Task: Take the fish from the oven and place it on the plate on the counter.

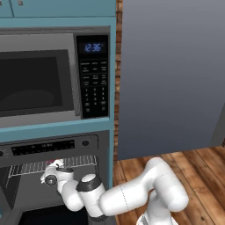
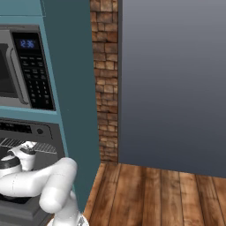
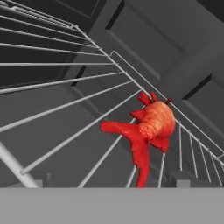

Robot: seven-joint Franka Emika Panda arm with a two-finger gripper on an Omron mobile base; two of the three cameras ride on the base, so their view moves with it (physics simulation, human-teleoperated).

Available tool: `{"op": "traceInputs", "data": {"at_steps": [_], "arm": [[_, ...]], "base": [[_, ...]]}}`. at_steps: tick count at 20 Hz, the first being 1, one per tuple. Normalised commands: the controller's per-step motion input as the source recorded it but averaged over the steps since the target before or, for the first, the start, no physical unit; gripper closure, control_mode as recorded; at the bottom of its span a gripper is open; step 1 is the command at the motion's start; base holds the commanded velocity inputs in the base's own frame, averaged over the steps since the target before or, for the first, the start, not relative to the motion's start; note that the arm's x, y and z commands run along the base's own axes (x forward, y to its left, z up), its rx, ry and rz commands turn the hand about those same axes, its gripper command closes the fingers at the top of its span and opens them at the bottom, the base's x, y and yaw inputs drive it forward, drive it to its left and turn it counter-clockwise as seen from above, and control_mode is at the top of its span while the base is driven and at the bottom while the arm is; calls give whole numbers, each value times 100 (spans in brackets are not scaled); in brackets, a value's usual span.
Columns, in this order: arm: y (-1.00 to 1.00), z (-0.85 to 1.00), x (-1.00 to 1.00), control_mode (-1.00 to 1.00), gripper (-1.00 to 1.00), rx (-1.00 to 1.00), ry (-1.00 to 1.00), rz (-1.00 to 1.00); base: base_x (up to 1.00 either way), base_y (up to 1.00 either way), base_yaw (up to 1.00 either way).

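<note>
**Desk:** What's nearest the lens?

**Photographer:** The fish point(image 3: 148, 129), red-orange, lying on the oven's wire rack point(image 3: 65, 87) just right of centre in the hand view, its forked tail running toward 6 and 9 o'clock and its rounded, paler body toward 1 o'clock; the fingertips themselves are not visible there, so I cannot tell whether the jaws stand apart or together.

**Desk:** And the arm?

**Photographer:** In the left base view the gripper point(image 1: 55, 169) reaches into the open oven point(image 1: 52, 147) at about 8 o'clock, close against the rack's front edge; beyond it the dark control strip point(image 1: 44, 147), then the microwave point(image 1: 39, 79) with its keypad and blue clock point(image 1: 93, 47) toward 11 o'clock; farthest right, a brick pillar point(image 2: 106, 84) and a grey wall panel point(image 2: 172, 84).

**Desk:** How will the fish handle?

**Photographer:** My judgement only: small and light, probably stiff enough to lift whole, but smooth-skinned and tapered, so it may slip; the thin tail and fins look a poor hold; the thick, rounded body across its width seems the place to close on, with care that the fingers pass between the rack's wires rather than catch them.
</note>
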Motion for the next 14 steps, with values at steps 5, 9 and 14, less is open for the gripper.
{"op": "traceInputs", "data": {"at_steps": [5,9,14], "arm": [[-21,-100,0,-100,-100,33,-29,0],[-20,-100,7,-100,-100,38,-38,0],[0,-85,2,-100,-100,40,-19,0]], "base": [[0,0,0],[0,0,0],[0,0,0]]}}
